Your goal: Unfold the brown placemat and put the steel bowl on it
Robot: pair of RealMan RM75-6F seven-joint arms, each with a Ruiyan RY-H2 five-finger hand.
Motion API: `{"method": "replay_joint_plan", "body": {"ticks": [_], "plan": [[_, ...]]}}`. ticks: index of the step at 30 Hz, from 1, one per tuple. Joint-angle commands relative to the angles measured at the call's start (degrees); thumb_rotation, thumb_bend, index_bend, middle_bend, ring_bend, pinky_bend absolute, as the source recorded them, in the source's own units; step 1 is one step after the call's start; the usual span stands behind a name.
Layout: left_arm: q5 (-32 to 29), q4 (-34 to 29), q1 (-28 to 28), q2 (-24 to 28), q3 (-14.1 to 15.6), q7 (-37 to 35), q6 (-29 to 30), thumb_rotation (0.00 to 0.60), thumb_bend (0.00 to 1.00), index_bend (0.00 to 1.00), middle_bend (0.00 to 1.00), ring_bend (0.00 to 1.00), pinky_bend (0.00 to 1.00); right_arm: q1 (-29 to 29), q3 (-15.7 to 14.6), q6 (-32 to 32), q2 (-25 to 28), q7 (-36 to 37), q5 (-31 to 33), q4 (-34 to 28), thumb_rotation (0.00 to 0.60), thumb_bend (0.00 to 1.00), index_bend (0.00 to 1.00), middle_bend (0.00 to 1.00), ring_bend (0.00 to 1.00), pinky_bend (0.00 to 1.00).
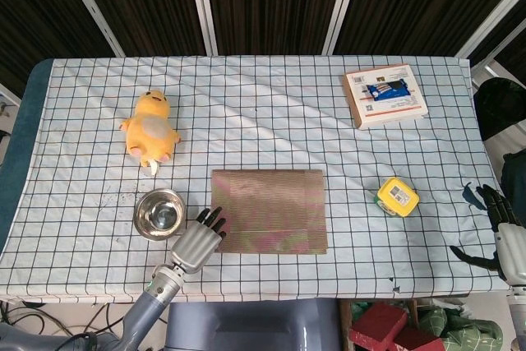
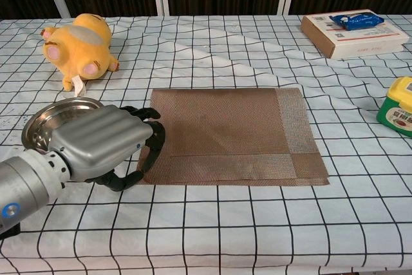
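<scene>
The brown placemat (image 2: 225, 133) (image 1: 267, 211) lies folded on the checked cloth at the near middle. Just left of it stands the empty steel bowl (image 2: 51, 120) (image 1: 159, 213). My left hand (image 2: 103, 143) (image 1: 200, 240) sits between them, its fingers (image 2: 153, 138) curled over the mat's near-left corner and the thumb low beside it. Whether the corner is pinched does not show. At the table's right edge my right hand (image 1: 503, 232) hangs with fingers apart, holding nothing, and only the head view shows it.
A yellow plush animal (image 1: 151, 127) (image 2: 77, 46) lies behind the bowl. A flat box (image 1: 385, 96) (image 2: 354, 31) sits at the far right. A yellow-green container (image 1: 398, 196) (image 2: 400, 114) stands right of the mat.
</scene>
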Motion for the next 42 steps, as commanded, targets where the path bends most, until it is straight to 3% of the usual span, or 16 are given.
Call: {"method": "replay_joint_plan", "body": {"ticks": [1, 14, 24, 33, 37, 42], "plan": [[-0.1, 0.0, -0.1, 0.0, 0.0, 0.1, 0.0, 0.600, 0.43, 0.59, 0.27, 0.08, 0.19, 0.0, 0.0, 0.0, 0.0, 0.0, 0.0, 0.0, 0.600, 0.07, 0.00, 0.00, 0.02, 0.19], [0.3, -1.4, -0.2, 0.6, -0.4, -0.3, 0.9, 0.600, 0.48, 0.60, 0.28, 0.09, 0.19, 0.0, 0.0, 0.0, 0.1, 0.2, 0.0, 0.0, 0.600, 0.07, 0.00, 0.00, 0.02, 0.19], [3.7, -10.4, -1.1, 3.3, -3.1, -0.3, 3.6, 0.600, 0.48, 0.60, 0.28, 0.09, 0.19, -0.1, 0.1, 0.2, 0.1, 0.7, 0.1, -0.2, 0.600, 0.07, 0.00, 0.00, 0.02, 0.19], [-5.1, -13.6, -5.0, 5.6, -14.7, 0.9, 3.2, 0.600, 0.48, 0.60, 0.28, 0.09, 0.19, -0.2, 0.3, -0.1, 0.2, 1.3, 0.6, -0.1, 0.600, 0.07, 0.00, 0.00, 0.02, 0.19], [-11.9, -12.8, -8.2, 6.0, -20.8, 1.2, 2.2, 0.600, 0.48, 0.60, 0.28, 0.09, 0.19, -0.2, 0.5, -0.2, 0.4, 1.8, 1.0, -0.2, 0.600, 0.07, 0.00, 0.00, 0.02, 0.19], [-19.4, -9.8, -12.5, 5.5, -25.9, 1.7, 1.3, 0.600, 0.48, 0.60, 0.29, 0.09, 0.19, -0.2, 0.5, -0.5, 0.6, 2.4, 1.3, -0.6, 0.600, 0.07, 0.00, 0.00, 0.02, 0.19]]}}
